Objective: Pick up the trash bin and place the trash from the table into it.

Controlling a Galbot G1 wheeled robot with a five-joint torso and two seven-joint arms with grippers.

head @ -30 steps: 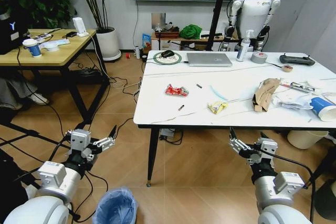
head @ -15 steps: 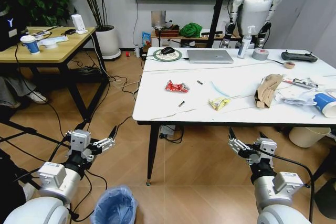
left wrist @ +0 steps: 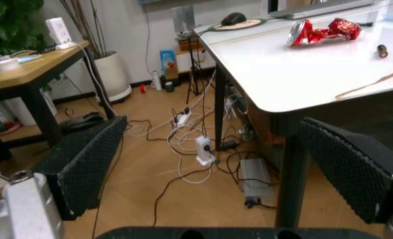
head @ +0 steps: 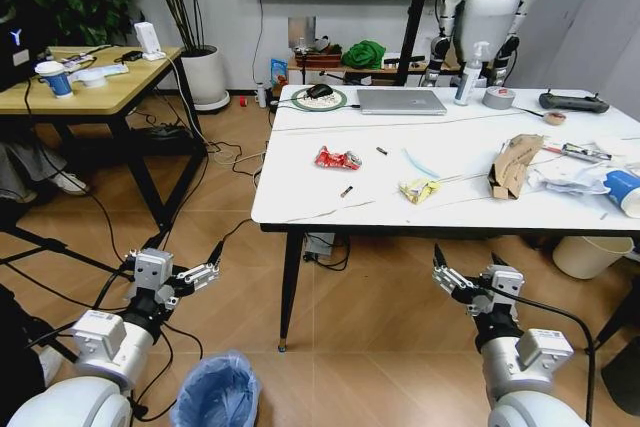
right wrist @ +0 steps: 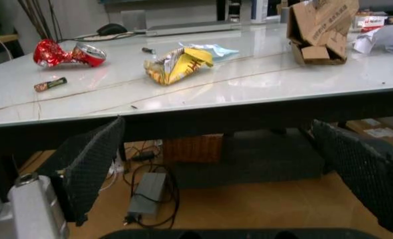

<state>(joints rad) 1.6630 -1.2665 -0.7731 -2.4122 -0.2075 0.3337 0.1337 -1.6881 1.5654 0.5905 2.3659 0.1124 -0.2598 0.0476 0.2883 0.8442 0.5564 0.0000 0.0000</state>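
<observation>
the trash bin [head: 217, 393], lined with its pale blue bag, sits on the floor at the bottom edge of the head view, left of centre, just beside the left arm and well below the left end effector [head: 192, 266]. that end effector hangs in the lower left with its fingers spread apart and nothing between them. the right end effector [head: 468, 276] hangs in the lower right, under the near edge of the counter [head: 300, 197], also spread open and empty.

the trash lies up on the counter: a crushed red can [head: 337, 158] left of centre, a yellow wrapper [head: 418, 188] near the middle, torn brown cardboard [head: 511, 164] to the right, and a blue-white paper cup [head: 626, 190] at the right edge.

the main risk, as i judge it, is the bin itself. it lies so low and close to the robot that the left arm must reach down and back, and the thin bag could be pinched instead of the rim, so the bin tips or the liner pulls out. cables [head: 215, 240] trail across the floor near the counter leg and could snag the base.

against the earlier frames, the whole head view has shifted: the counter sits a little higher and left, and more floor shows, which reads as the camera moving. both end effectors are posed as before, and the litter lies in the same arrangement.
</observation>
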